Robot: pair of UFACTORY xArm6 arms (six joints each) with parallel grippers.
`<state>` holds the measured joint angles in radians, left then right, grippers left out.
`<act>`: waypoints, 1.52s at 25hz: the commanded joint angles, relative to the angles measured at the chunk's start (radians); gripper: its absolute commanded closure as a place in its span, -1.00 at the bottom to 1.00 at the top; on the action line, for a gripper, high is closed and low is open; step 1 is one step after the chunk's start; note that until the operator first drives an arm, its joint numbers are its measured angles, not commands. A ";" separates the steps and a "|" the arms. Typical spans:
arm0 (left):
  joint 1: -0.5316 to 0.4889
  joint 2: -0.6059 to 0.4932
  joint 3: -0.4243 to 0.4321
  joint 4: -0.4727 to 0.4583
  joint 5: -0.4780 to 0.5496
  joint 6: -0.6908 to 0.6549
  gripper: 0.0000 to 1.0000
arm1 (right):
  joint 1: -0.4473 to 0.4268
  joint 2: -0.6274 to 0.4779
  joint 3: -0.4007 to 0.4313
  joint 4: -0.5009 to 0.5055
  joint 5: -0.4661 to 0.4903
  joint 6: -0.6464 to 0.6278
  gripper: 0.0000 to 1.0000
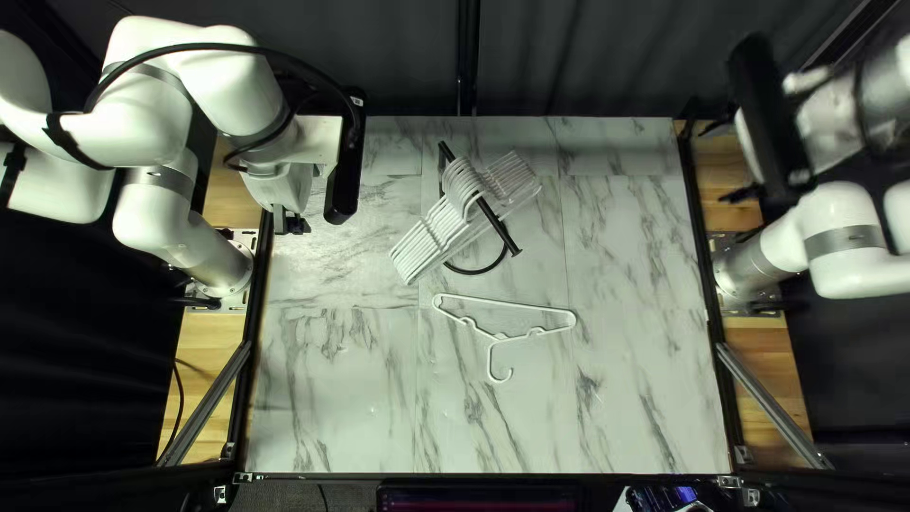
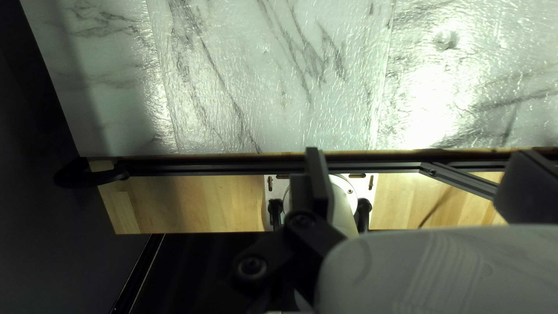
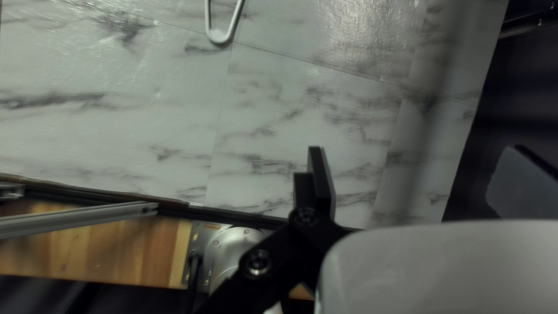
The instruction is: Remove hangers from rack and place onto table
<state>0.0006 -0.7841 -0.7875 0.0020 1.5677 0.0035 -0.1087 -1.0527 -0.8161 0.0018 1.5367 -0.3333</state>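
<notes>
On a black rack (image 1: pixel 514 248) in the top left view hangs a bunch of white hangers (image 1: pixel 438 233), near the middle of the marble-look table (image 1: pixel 332 398). One white hanger (image 1: pixel 507 304) lies flat nearer the front, hook toward the near edge; its rounded end (image 3: pixel 220 36) shows far ahead of my right gripper. My left gripper (image 1: pixel 263 194) is raised left of the rack. My right gripper (image 1: pixel 730 159) is up at the table's right edge. Both my left gripper (image 2: pixel 421 168) and my right gripper (image 3: pixel 421 168) are open, holding nothing, one finger partly behind the pale block.
Dark frame rails (image 1: pixel 250 370) border the table, with wooden strips (image 1: pixel 213 341) outside them. The arm bases (image 1: pixel 227 265) stand at both sides. Marble surface shows on either side of the loose hanger.
</notes>
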 commanded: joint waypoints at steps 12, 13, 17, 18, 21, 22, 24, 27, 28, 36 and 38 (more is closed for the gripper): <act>0.000 0.000 0.000 0.000 0.000 0.000 -1.00 | 0.322 0.129 -0.047 -0.252 -0.013 0.415 -1.00; 0.000 0.000 0.000 0.000 0.000 0.000 -1.00 | 0.341 0.142 -0.052 -0.281 -0.005 0.455 -1.00; 0.000 0.000 0.000 0.000 0.000 0.000 -1.00 | 0.366 0.151 -0.064 -0.326 0.048 0.537 -1.00; 0.000 0.000 0.000 0.000 0.000 0.000 -1.00 | 0.381 0.157 -0.073 -0.338 0.067 0.563 -1.00; 0.000 0.000 0.000 0.000 0.000 0.000 -1.00 | 0.381 0.157 -0.073 -0.338 0.067 0.563 -1.00; 0.000 0.000 0.000 0.000 0.000 0.000 -1.00 | 0.381 0.157 -0.073 -0.338 0.067 0.563 -1.00; 0.000 0.000 0.000 0.000 0.000 0.000 -1.00 | 0.381 0.157 -0.073 -0.338 0.067 0.563 -1.00; 0.000 0.000 0.000 0.000 0.000 0.000 -1.00 | 0.381 0.157 -0.073 -0.338 0.067 0.563 -1.00; 0.000 0.000 0.000 0.000 0.000 0.000 -1.00 | 0.381 0.157 -0.073 -0.338 0.067 0.563 -1.00; 0.000 0.000 0.000 0.000 0.000 0.000 -1.00 | 0.381 0.157 -0.073 -0.338 0.067 0.563 -1.00; 0.000 0.000 0.000 0.000 0.000 0.000 -1.00 | 0.381 0.157 -0.073 -0.338 0.067 0.563 -1.00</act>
<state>0.0006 -0.7841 -0.7875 0.0020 1.5677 0.0035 0.2722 -0.8961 -0.8887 -0.3361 1.6036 0.2293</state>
